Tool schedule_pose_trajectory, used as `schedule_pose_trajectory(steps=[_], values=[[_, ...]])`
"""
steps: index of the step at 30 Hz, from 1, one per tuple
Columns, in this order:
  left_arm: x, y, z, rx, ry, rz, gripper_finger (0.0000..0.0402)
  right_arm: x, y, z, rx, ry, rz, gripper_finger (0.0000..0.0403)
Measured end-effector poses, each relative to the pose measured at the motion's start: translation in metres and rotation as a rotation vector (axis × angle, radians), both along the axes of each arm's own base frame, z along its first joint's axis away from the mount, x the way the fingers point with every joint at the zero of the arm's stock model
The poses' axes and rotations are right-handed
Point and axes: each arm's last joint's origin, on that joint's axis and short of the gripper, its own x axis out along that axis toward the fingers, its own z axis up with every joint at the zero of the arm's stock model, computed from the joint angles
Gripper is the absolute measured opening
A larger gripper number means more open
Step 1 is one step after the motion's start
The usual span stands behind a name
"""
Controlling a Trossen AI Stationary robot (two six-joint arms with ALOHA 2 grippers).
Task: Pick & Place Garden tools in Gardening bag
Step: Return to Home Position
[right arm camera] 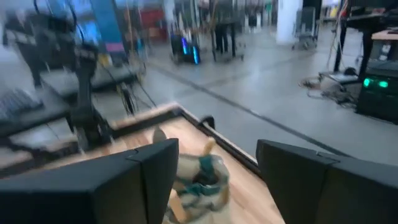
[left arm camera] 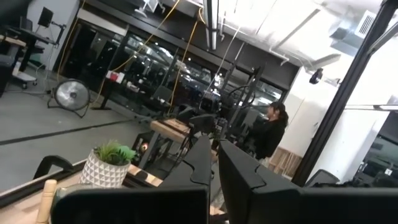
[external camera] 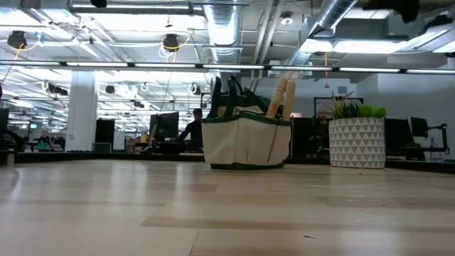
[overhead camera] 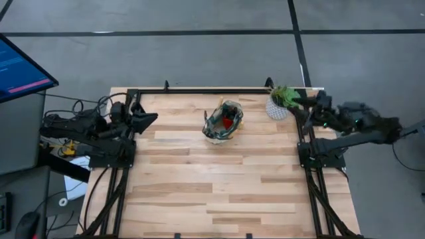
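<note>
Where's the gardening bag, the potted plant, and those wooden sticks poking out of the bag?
gardening bag [external camera: 245, 141]: low view, on its beige front panel.
plant pot [external camera: 357, 142]: low view, on its patterned white wall.
wooden handles [external camera: 276, 98]: low view, on one handle's shaft above the bag's rim.

A pale wooden table [overhead camera: 219, 192] stands on a grey floor [overhead camera: 199, 16] crossed by dark lines in an open-plan workshop, where exposed silver ducts [external camera: 224, 32] and strip lights [external camera: 142, 65] run overhead, a white column [external camera: 82, 110] rises among desks, and a person [external camera: 192, 128] sits at a monitor [external camera: 168, 126]
</note>
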Motion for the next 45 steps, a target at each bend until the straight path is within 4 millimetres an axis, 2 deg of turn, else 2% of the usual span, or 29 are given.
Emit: schedule_pose_trajectory(steps=[7,11,16,20,24,28,33,36,39,45], values=[[0.011,-0.002,-0.005,0.011,0.047,0.000,0.0002,0.015,0.002,-0.076,0.035,-0.186,0.012,0.0200],[0.017,-0.004,-0.008,0.019,0.082,-0.001,0.0002,0.020,0.004,-0.106,0.085,-0.220,0.064,0.0194],[0.018,-0.004,-0.009,0.026,0.092,-0.018,0.0002,0.023,0.007,-0.131,0.141,-0.247,0.157,0.0182],[0.016,-0.006,-0.008,0.040,0.078,-0.082,0.0002,0.025,0.011,-0.145,0.166,-0.306,0.313,0.0162],[0.016,-0.008,-0.008,0.062,0.078,-0.165,0.0002,0.029,0.017,-0.155,0.155,-0.375,0.490,0.0123],[0.018,-0.009,-0.014,0.073,0.133,-0.175,0.0002,0.033,0.017,-0.170,0.157,-0.333,0.501,0.0081],[0.016,-0.009,-0.020,0.083,0.171,-0.194,0.0002,0.033,0.017,-0.175,0.159,-0.277,0.488,0.0043],[0.007,-0.007,-0.031,0.078,0.162,-0.202,0.0002,0.034,0.016,-0.178,0.151,-0.245,0.457,0.0027],[-0.010,-0.003,-0.042,0.062,0.104,-0.183,0.0002,0.034,0.016,-0.180,0.152,-0.228,0.457,0.0016],[-0.035,0.006,-0.081,0.004,0.024,-0.053,0.0002,0.034,0.016,-0.180,0.150,-0.222,0.457,0.0008]])
